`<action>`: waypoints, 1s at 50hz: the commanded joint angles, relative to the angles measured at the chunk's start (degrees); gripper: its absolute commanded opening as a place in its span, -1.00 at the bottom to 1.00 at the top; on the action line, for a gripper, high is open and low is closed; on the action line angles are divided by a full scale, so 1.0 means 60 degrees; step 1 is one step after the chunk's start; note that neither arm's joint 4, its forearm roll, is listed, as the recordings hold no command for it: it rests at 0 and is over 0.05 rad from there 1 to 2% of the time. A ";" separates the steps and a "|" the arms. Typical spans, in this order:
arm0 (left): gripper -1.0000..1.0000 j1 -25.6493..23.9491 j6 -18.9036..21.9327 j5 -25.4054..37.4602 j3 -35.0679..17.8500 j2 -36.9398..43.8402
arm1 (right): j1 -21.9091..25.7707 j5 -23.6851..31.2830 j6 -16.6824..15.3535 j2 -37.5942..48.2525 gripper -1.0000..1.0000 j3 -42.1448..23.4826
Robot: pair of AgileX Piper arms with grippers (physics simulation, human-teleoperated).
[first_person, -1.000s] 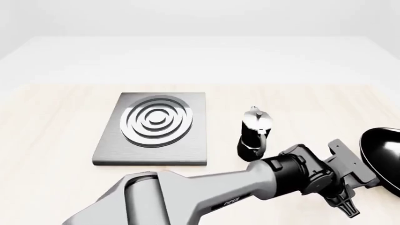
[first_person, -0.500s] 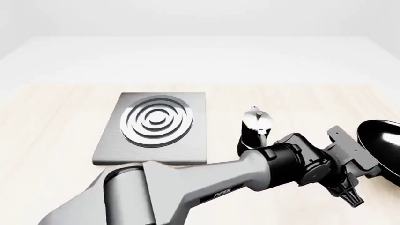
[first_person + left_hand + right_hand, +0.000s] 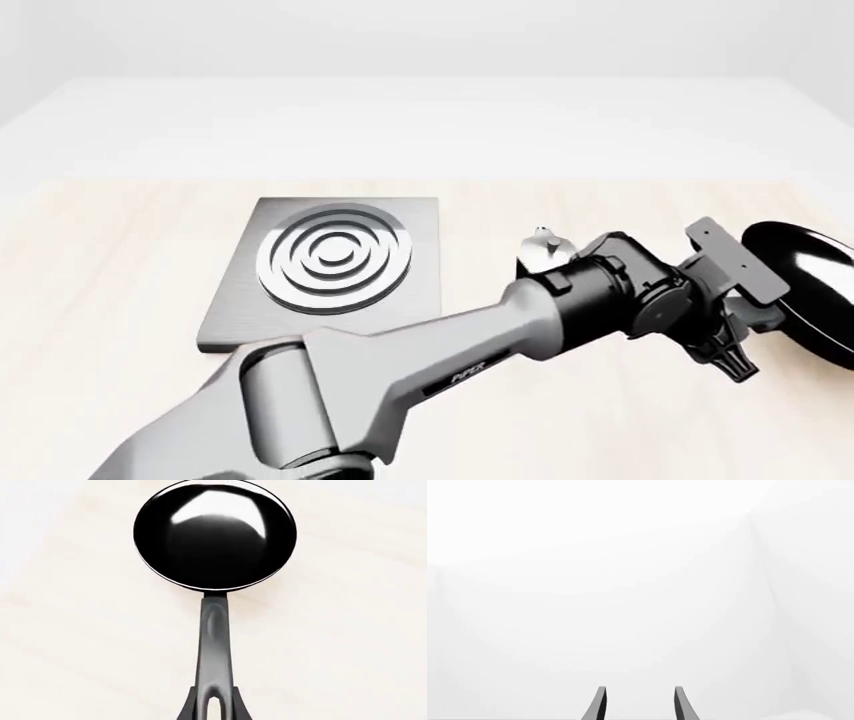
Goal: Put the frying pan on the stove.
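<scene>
The frying pan (image 3: 809, 284) is round and black with a glossy inside, at the far right of the front view, partly cut by the frame edge. My left gripper (image 3: 763, 318) reaches across from the left and is shut on the end of its long dark grey handle (image 3: 215, 640). The left wrist view shows the pan (image 3: 215, 532) straight ahead of the left gripper (image 3: 215, 709), over pale wood. The stove (image 3: 331, 270), a grey slab with silver rings, lies left of centre, well apart from the pan. My right gripper (image 3: 639, 705) is open and empty, facing blank white.
A black-and-silver moka pot (image 3: 541, 248) stands between the stove and the pan, mostly hidden behind my left arm (image 3: 441, 350). The right arm does not show in the front view.
My left arm has risen and swung a little left and away, carrying the pan up with it. The moka pot is now more hidden behind the arm.
</scene>
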 commanded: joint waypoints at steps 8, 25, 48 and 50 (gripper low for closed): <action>-1.00 0.0204 0.0357 0.0056 -0.0729 -0.0426 | 0.0054 -0.0344 -0.0088 -0.0005 1.00 0.0399; -1.00 0.0497 0.0331 0.0017 -0.1001 -0.0808 | 0.0045 -0.0457 -0.0034 -0.0005 1.00 0.0486; -1.00 0.1190 0.0380 -0.0039 -0.1162 -0.1371 | 0.0062 -0.0297 -0.0046 -0.0005 1.00 0.0325; -1.00 0.1239 0.0368 -0.0033 -0.1204 -0.1375 | 0.0062 -0.0278 -0.0048 -0.0005 1.00 0.0306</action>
